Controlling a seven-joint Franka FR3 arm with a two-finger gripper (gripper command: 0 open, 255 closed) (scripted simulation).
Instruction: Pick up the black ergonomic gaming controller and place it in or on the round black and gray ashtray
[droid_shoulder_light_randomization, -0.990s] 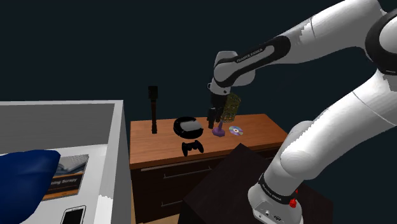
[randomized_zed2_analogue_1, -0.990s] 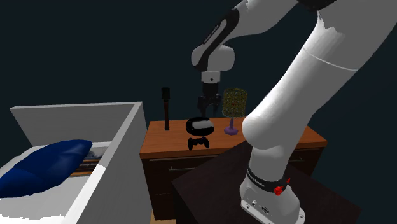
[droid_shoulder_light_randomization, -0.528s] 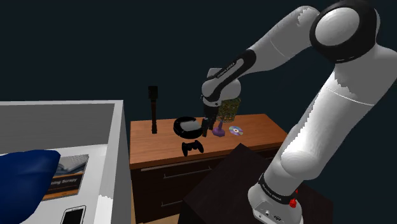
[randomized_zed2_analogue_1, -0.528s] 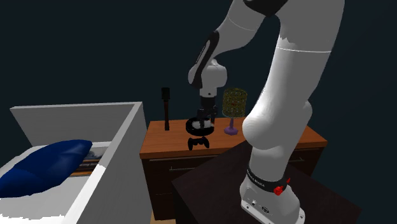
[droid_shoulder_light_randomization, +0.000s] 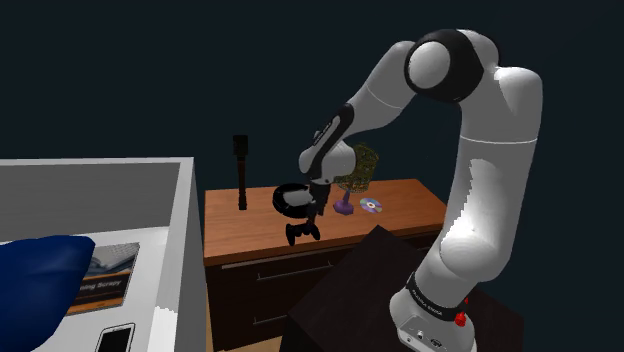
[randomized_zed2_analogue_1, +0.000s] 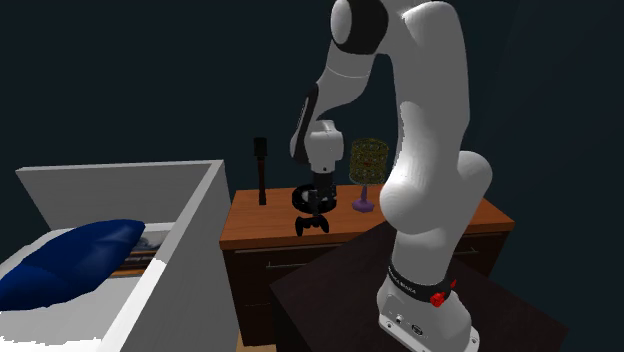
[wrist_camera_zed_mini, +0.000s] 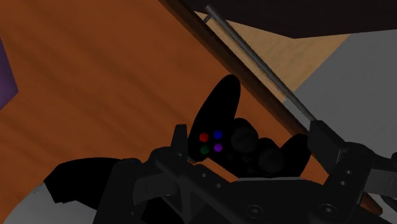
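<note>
The gripper (droid_shoulder_light_randomization: 313, 210) is hovering over the black controller (droid_shoulder_light_randomization: 303, 232) beside the ashtray (droid_shoulder_light_randomization: 290, 199). The wrist view is showing its fingers (wrist_camera_zed_mini: 181, 141) apart, straddling the controller, seemingly without touching.

Controller (wrist_camera_zed_mini: 224, 121): black, ergonomic two-handle shape. You can pick out four small face buttons in wrist view: red, blue, green, purple. Lies flat, face up, on wooden dresser top (droid_shoulder_light_randomization: 400, 205), near front edge, handles pointing toward that edge.

Ashtray (droid_shoulder_light_randomization: 285, 201): round, black body, grey inside, upright. Sits just behind controller, farther from front edge. You can't tell if they touch.
</note>
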